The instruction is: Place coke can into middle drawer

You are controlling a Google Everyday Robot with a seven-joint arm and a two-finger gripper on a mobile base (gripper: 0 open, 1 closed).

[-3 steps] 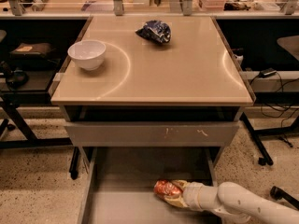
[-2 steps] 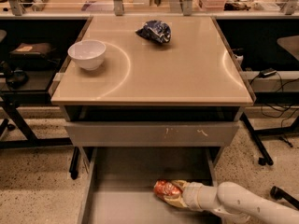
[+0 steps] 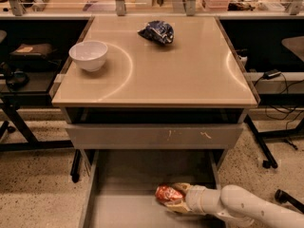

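Can [image 3: 165, 193]: red-orange, lying on its side low in the drawer [image 3: 126, 198], right of the drawer's middle, its silver end facing left. Whether it rests on the grey floor or sits just above it cannot be told.

Gripper [image 3: 172, 198]: inside the drawer, reaching in from the right; its two pale fingers [image 3: 182, 188] are spread open around the can, one along the far side and one along the near side.

Arm [image 3: 247, 208]: white, jointed, entering from the lower right corner and crossing the drawer's right wall.

Drawer: pulled out toward the camera, low side walls, plain grey floor, bare to the left of the can.

Drawer front [image 3: 154, 136]: grey, closed, directly above the open drawer and under the tabletop, with pale scratch marks right of centre.

Table [image 3: 161, 75]: tan top with a glossy sheen.

Bowl [image 3: 89, 55]: white, upright, on the table's left side near the edge.

Bag [image 3: 156, 32]: dark blue, shiny, crumpled, on the far part of the table, slightly right of centre, well apart from the bowl.

Surroundings: speckled floor [image 3: 33, 194], black frames and cables on both sides
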